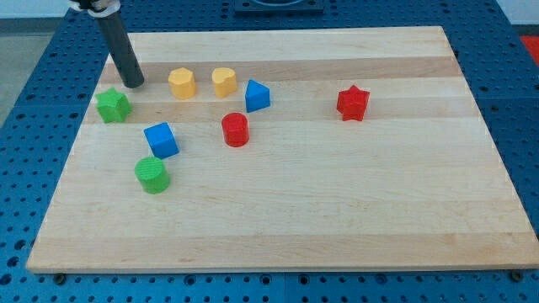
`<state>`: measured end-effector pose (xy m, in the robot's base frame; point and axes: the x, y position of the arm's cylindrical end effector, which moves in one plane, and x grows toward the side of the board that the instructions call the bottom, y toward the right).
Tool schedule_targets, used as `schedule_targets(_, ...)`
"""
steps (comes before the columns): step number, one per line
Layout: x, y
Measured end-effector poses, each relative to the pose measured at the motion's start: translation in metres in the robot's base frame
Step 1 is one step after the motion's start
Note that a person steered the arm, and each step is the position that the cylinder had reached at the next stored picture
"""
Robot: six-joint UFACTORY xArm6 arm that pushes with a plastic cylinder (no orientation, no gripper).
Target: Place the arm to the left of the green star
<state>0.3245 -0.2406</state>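
1 rod, no gripper to open or close: my tip (133,84) sits just above-right of the green star (112,105).

Eight blocks on the table (337,210), one rod. By colour: two green, two yellow, two blue, two red. Green: one star (112,105), one cylinder (152,175). Yellow: one hexagonal block (182,83), one heart-like block (224,82). Blue: one cube (161,140), one triangular block (257,96). Red: one cylinder (235,130), one star (353,103). So two stars, two cylinders, and one each of cube, triangle, hexagon and heart. One rod, one tip (133,83).
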Motion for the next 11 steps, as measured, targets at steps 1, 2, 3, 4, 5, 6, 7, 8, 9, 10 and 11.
schedule_targets(1, 0.008, -0.016)
schedule_targets(2, 0.002, -0.039)
schedule_targets(3, -0.007, -0.053)
schedule_targets(4, -0.009, -0.059)
schedule_targets(5, 0.0, -0.059)
schedule_targets(6, 0.024, -0.059)
schedule_targets(7, 0.056, -0.059)
schedule_targets(8, 0.084, -0.059)
schedule_targets(9, 0.091, -0.059)
schedule_targets(10, 0.09, -0.064)
schedule_targets(11, 0.075, -0.065)
